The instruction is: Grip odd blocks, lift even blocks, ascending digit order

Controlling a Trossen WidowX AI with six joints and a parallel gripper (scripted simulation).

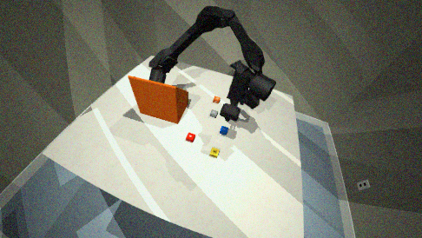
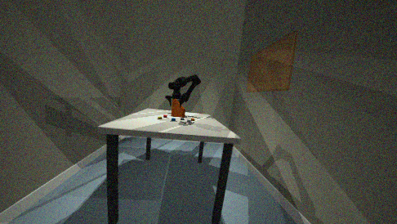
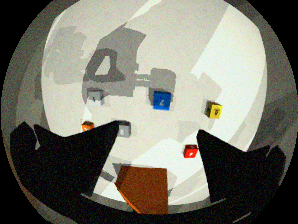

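Observation:
My gripper (image 3: 160,129) is open and empty above the table (image 1: 269,182) (image 2: 135,123). In the wrist view a blue block (image 3: 161,101) (image 1: 224,130) lies beyond the gap between the fingertips; its digit looks like a 7, not clearly. A grey block (image 3: 124,129) (image 1: 214,114) is beside the left fingertip. Another grey block (image 3: 95,96), perhaps showing a 1, is hidden in the top view. An orange block (image 3: 87,126) (image 1: 216,99) is partly behind the left finger. A red block (image 3: 190,151) (image 1: 190,137) is by the right finger, a yellow block (image 3: 215,111) (image 1: 214,152) beyond it. Their digits are unreadable.
A large orange box-like obstacle (image 1: 158,100) (image 2: 177,109) (image 3: 145,185) stands near the arm's base, to the left of the blocks in the top view. The arm (image 1: 217,17) arches high over the table. Shadows and bright light bands cross the table top.

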